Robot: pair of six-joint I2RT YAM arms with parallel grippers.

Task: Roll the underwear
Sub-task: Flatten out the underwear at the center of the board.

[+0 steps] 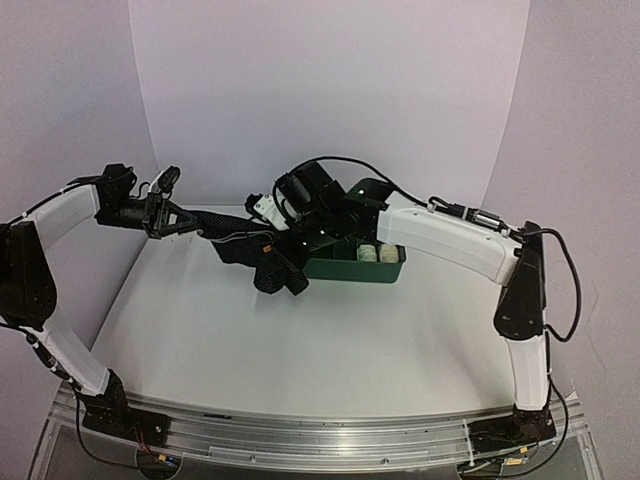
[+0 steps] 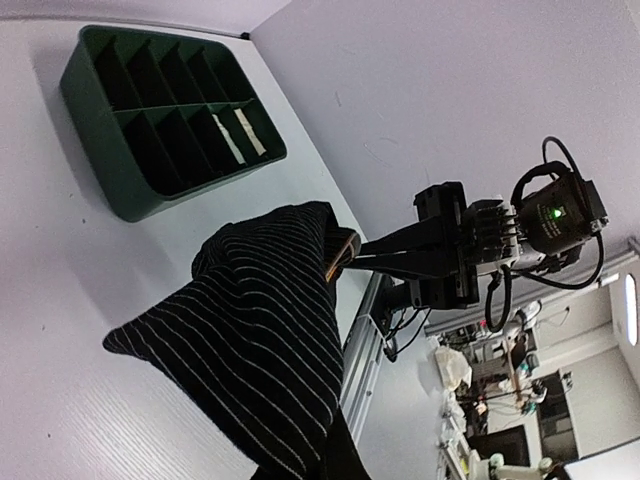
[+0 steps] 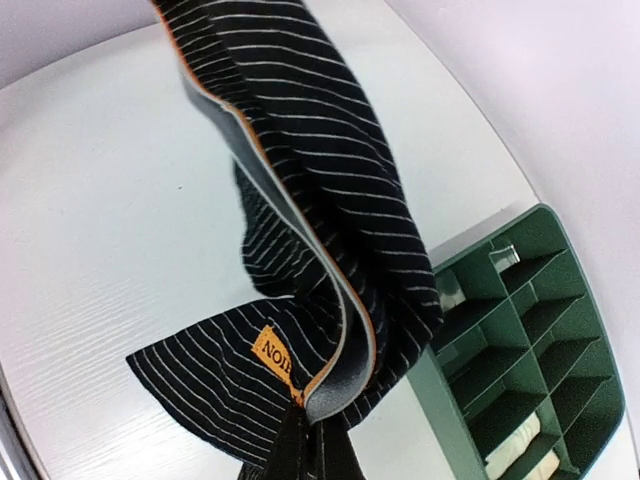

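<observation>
A pair of black underwear (image 1: pixel 250 252) with thin white stripes, a grey waistband and an orange label hangs stretched between both grippers above the table. My left gripper (image 1: pixel 190 222) is shut on its left end; in the left wrist view the cloth (image 2: pixel 260 330) drapes from my left gripper (image 2: pixel 330 462) at the bottom edge. My right gripper (image 1: pixel 288 243) is shut on the other end, and the left wrist view shows the right gripper (image 2: pixel 345 262) pinching the far corner. In the right wrist view the right gripper (image 3: pixel 305 440) clamps the waistband of the underwear (image 3: pixel 330 200) beside the label.
A green divided tray (image 1: pixel 355 268) stands on the table just right of the hanging cloth, with pale rolled garments (image 1: pixel 375 253) in its compartments. Both wrist views show the tray (image 2: pixel 130 185) (image 3: pixel 530 330). Purple walls close the back and sides.
</observation>
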